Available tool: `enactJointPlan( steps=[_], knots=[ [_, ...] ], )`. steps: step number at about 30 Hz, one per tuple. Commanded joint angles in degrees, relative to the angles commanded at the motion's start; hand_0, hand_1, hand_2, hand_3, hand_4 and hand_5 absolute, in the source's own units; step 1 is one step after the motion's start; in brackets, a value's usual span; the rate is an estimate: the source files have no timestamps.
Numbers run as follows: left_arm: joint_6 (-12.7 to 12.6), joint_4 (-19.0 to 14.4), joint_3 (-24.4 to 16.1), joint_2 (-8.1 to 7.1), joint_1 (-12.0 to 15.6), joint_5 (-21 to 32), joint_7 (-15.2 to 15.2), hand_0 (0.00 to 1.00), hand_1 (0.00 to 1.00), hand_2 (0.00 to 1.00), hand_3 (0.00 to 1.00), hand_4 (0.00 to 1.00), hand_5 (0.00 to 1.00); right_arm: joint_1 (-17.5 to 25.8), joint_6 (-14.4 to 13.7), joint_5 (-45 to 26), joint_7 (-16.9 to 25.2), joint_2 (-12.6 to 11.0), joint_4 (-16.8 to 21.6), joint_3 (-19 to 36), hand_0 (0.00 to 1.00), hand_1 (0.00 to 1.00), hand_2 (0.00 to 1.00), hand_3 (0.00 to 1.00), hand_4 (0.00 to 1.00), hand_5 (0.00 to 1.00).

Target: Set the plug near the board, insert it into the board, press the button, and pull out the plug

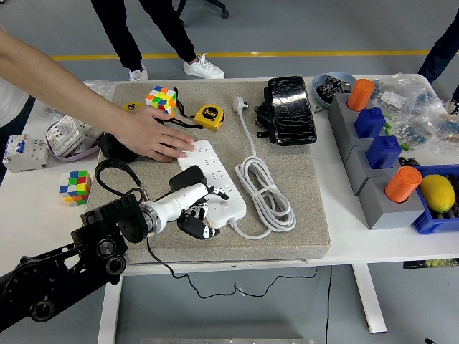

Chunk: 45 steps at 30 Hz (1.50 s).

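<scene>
A white power strip (219,170) lies on the grey mat (305,215), its white cord (266,190) coiled to its right. A black plug (186,176) sits on the strip's near left part, and its black cable (109,172) loops away to the left. My left hand (193,209) comes in from the lower left and is in front of the plug, not holding it, with a white finger over the strip's near end. A person's hand (154,135) lies flat on the strip's far end. How deep the plug sits in the strip is hidden.
A colour cube (161,99) and a yellow tape measure (209,115) lie behind the strip. A black pouch (290,109) is at the mat's back right. Grey blocks with blue and orange pegs (376,165) stand to the right, and a small cube (75,186) lies to the left.
</scene>
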State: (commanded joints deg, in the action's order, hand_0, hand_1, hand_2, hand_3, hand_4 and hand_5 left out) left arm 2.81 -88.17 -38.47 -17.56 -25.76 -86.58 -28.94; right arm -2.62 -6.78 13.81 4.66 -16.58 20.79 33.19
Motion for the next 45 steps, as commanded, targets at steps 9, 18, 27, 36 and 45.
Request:
enactJointPlan(
  steps=[9, 18, 27, 36, 45],
  knots=[
    [-9.8, 0.5, -1.5, -0.27, 1.1, 3.3, 12.9, 0.058, 0.066, 0.172, 0.754, 0.574, 0.002, -0.1, 0.0, 0.0, 0.0, 0.0, 0.0, 0.1, 0.576, 0.639, 0.603, 0.539, 0.928, 0.469],
    [-19.5, 2.8, 0.1, -0.18, 1.8, 11.2, 26.1, 0.226, 0.314, 0.444, 0.631, 0.824, 0.193, -0.4, 0.0, -0.2, 0.0, -0.1, 0.0, -0.6, 0.576, 0.639, 0.603, 0.539, 0.928, 0.470],
    [-24.4, 4.5, 1.8, 0.00, 2.3, 18.7, 34.3, 0.385, 0.520, 0.559, 0.613, 0.831, 0.206, -0.8, 0.0, -0.3, 0.0, -0.3, 0.0, -1.1, 0.576, 0.639, 0.603, 0.539, 0.928, 0.470],
    [-25.8, 6.3, 2.0, -0.18, 2.9, 21.5, 36.8, 0.728, 0.744, 0.734, 0.652, 0.864, 0.247, -1.4, -0.1, -0.6, 0.1, -0.4, -0.1, -1.9, 0.576, 0.639, 0.604, 0.538, 0.928, 0.470],
    [-26.2, 7.6, 2.2, -0.60, 3.4, 26.3, 39.7, 0.726, 0.778, 0.815, 0.759, 0.868, 0.252, -2.1, 0.0, -1.6, 0.2, 0.0, -0.6, -3.3, 0.576, 0.639, 0.604, 0.539, 0.929, 0.471]
  ],
)
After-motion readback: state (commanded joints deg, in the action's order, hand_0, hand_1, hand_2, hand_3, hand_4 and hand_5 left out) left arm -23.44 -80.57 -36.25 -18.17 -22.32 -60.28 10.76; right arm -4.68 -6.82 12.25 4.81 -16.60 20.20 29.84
